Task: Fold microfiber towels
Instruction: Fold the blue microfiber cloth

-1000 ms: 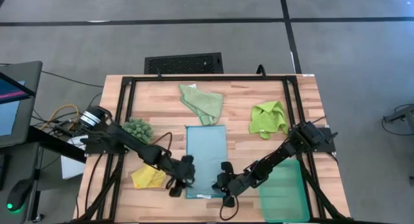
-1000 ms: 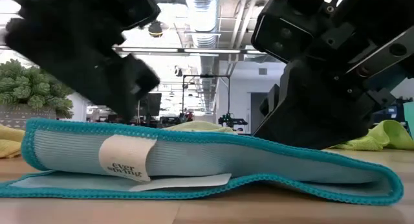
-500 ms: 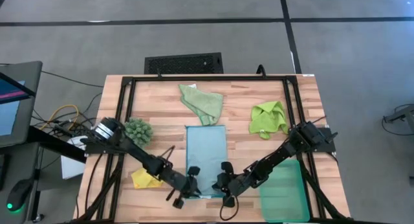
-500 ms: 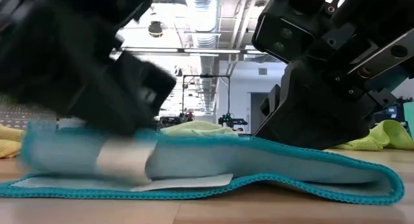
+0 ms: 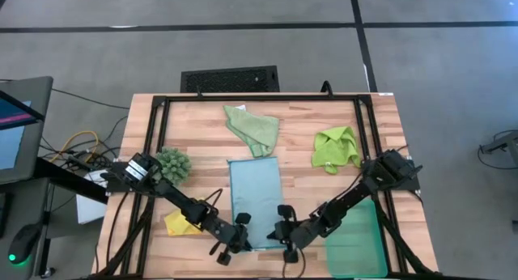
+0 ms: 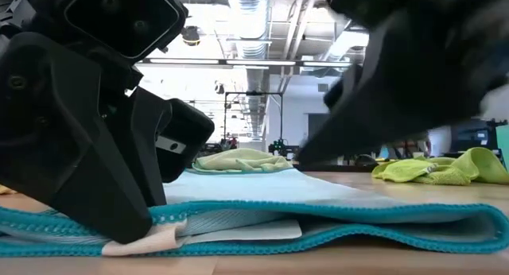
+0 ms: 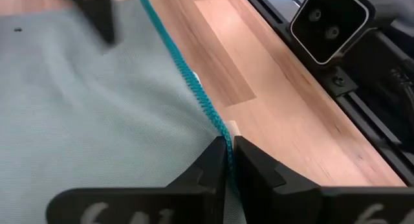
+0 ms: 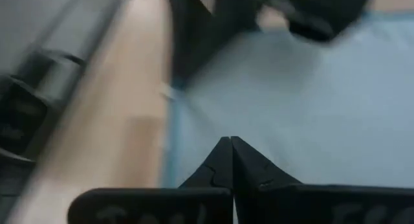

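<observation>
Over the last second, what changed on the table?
The left tool slid from the light blue microfiber towel's left edge down to its near corner and shut on the teal hem. The right tool rose, shut and empty, near the other near corner, shifting slightly nearer. The sage green towel, lime green towel and yellow towel stayed put.
</observation>
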Controlling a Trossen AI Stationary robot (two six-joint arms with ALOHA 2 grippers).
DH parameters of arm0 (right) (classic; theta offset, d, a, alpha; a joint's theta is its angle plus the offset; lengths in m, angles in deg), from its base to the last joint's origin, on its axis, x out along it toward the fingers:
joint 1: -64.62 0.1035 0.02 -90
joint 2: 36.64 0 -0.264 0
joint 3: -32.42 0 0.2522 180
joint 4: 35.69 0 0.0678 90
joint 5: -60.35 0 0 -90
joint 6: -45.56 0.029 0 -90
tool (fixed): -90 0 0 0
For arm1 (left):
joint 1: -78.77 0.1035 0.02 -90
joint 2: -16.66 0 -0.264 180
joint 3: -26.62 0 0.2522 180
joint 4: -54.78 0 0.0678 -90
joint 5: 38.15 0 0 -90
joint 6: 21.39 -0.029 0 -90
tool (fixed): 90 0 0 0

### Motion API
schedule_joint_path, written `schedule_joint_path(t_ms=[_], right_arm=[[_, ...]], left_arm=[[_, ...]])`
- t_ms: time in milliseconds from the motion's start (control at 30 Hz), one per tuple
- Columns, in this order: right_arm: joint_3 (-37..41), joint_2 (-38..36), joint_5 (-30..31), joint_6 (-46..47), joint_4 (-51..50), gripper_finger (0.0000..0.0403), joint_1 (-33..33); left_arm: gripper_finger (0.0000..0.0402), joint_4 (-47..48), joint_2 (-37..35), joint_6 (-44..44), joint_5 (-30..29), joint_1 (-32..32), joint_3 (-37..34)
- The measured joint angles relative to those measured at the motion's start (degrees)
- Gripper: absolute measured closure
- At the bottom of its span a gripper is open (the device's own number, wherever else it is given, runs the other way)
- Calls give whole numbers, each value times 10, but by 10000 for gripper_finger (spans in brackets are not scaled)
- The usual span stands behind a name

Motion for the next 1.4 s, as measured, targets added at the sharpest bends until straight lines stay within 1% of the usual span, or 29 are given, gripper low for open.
schedule_joint_path(t_ms=[100, 233, 333, 400, 467, 567, 700, 800, 900, 967, 1033, 1100, 1267, 1333, 1400], right_arm=[[0, 7, -11, 0, 18, 390, 5], [0, 32, -46, 0, 24, 388, -2], [-1, 43, -50, 0, 27, 389, -7], [-2, 47, -51, 2, 32, 389, -9], [-2, 47, -53, 3, 29, 388, -11], [-2, 47, -55, 4, 28, 387, -12], [-2, 47, -55, 4, 27, 388, -12], [-2, 47, -55, 4, 26, 387, -12], [-2, 47, -55, 4, 25, 383, -12], [-2, 47, -55, 4, 25, 384, -12], [-2, 48, -55, 4, 24, 386, -12], [-2, 48, -55, 4, 24, 387, -12], [-2, 48, -55, 4, 24, 382, -12], [-2, 48, -55, 4, 24, 382, -12], [-2, 48, -55, 4, 24, 383, -12]], left_arm=[[379, 4, -2, -6, 3, 2, 0], [379, 23, -17, -15, 7, 3, -1], [378, 59, -41, -14, 6, 8, -2], [373, 95, -66, -7, -8, 12, -2], [360, 133, -92, 1, -29, 18, -2], [326, 178, -124, 3, -63, 25, -2], [277, 168, -138, 0, -101, 31, -2], [263, 152, -127, -4, -107, 31, -2], [273, 106, -96, -12, -81, 22, -2], [291, 55, -71, -22, -58, 12, -2], [314, 24, -48, -28, -53, 2, -2], [337, 15, -30, -26, -54, -5, -2], [385, 7, -11, -14, -60, -18, -1], [396, 8, -11, -12, -59, -19, -1], [398, 8, -11, -11, -59, -19, -1]])
